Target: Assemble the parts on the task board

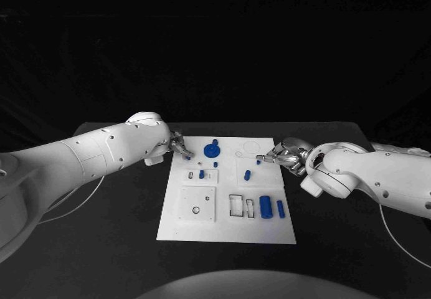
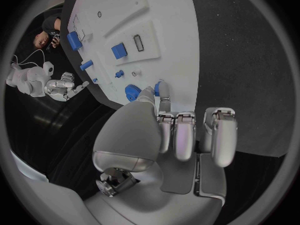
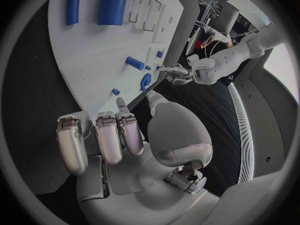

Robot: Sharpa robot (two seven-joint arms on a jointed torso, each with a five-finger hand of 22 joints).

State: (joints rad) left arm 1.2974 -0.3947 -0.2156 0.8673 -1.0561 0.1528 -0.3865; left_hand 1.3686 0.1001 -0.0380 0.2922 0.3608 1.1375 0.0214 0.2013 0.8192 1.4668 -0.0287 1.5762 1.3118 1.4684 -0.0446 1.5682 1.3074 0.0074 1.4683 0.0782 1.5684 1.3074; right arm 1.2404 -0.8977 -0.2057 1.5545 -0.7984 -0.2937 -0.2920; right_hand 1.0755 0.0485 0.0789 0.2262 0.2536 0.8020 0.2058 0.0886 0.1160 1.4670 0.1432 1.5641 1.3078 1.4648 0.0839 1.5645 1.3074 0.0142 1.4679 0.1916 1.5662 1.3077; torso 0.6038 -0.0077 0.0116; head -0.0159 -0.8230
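The white task board lies in the middle of the table. My left hand is at its far left corner and pinches a small blue part between thumb and a fingertip, just beside a round blue part. My right hand hovers at the far right edge with thumb and fingertip apart and nothing between them; a small blue peg stands on the board just ahead of it. Two blue cylinders lie at the near right. Small blue blocks sit mid-board.
The black table surrounds the board with free room on both sides and in front. Rectangular and round recesses mark the board's near half. My left hand shows across the board in the right wrist view.
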